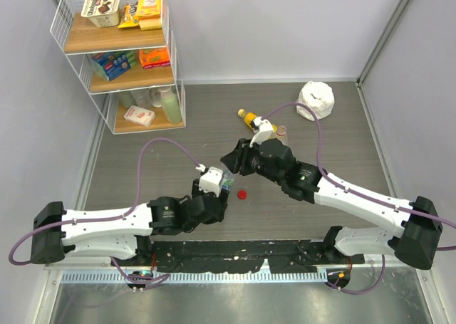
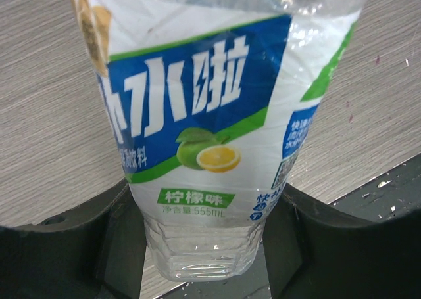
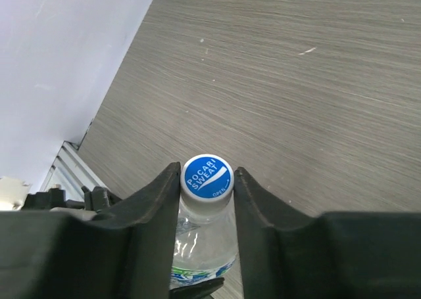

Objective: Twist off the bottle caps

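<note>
A clear bottle with a blue-white label (image 2: 197,115) is held upright near the table's middle, and my left gripper (image 2: 204,243) is shut on its lower body. Its white cap with a blue top (image 3: 207,176) sits between the fingers (image 3: 158,204) of my right gripper (image 3: 207,181), which is closing on the cap from both sides. In the top view both grippers (image 1: 219,190) (image 1: 232,164) meet over this bottle (image 1: 228,184). A loose red cap (image 1: 242,194) lies on the table just right of them. A yellow-orange bottle (image 1: 249,117) lies farther back.
A white wire rack (image 1: 117,53) with packets and bottles stands at the back left. A crumpled white bag (image 1: 317,98) sits at the back right. A small clear bottle (image 1: 281,132) shows beside the right wrist. Grey walls close both sides.
</note>
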`<act>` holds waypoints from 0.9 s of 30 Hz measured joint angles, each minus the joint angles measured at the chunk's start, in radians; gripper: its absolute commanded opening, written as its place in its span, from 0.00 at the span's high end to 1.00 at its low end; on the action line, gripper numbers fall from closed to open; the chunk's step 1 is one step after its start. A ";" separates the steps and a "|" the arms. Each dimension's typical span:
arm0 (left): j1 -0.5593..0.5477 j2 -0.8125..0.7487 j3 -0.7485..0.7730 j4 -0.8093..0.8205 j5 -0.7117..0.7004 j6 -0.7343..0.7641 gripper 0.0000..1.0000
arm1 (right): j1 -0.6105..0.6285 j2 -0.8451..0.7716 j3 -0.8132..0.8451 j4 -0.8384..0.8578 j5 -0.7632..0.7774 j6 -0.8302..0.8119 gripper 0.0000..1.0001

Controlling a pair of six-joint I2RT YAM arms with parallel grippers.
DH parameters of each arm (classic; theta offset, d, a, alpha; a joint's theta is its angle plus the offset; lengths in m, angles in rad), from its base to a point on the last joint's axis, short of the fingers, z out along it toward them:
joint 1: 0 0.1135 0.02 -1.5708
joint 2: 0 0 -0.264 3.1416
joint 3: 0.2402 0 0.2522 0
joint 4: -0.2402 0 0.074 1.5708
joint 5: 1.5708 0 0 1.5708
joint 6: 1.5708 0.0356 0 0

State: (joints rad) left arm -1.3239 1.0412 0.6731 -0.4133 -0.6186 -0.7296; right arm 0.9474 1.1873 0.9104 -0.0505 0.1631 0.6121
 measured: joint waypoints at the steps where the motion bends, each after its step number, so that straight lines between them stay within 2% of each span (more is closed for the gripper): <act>1: -0.001 0.000 0.000 -0.001 0.000 0.000 1.00 | 0.003 0.000 0.000 0.006 -0.003 0.001 0.81; 3: -0.002 0.002 0.000 -0.003 -0.007 -0.002 1.00 | 0.007 0.000 0.000 0.018 -0.008 0.008 0.92; 5: -0.003 0.003 0.003 -0.006 -0.014 -0.004 1.00 | 0.006 0.000 0.000 0.020 -0.014 0.016 0.98; 16: -0.003 -0.027 0.007 -0.018 -0.015 -0.004 1.00 | -0.001 -0.008 -0.016 0.090 -0.093 -0.039 0.98; 23: -0.011 -0.150 -0.039 0.035 0.053 0.009 1.00 | -0.012 -0.063 -0.019 0.105 -0.217 -0.142 0.98; 27: -0.012 -0.227 -0.090 0.098 0.114 0.031 1.00 | -0.052 -0.080 -0.019 0.110 -0.350 -0.181 0.98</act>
State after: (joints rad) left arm -1.3361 0.8146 0.5827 -0.3149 -0.5045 -0.6983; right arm 0.8955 1.1069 0.8917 0.0593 -0.1867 0.4309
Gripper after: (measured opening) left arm 0.618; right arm 0.368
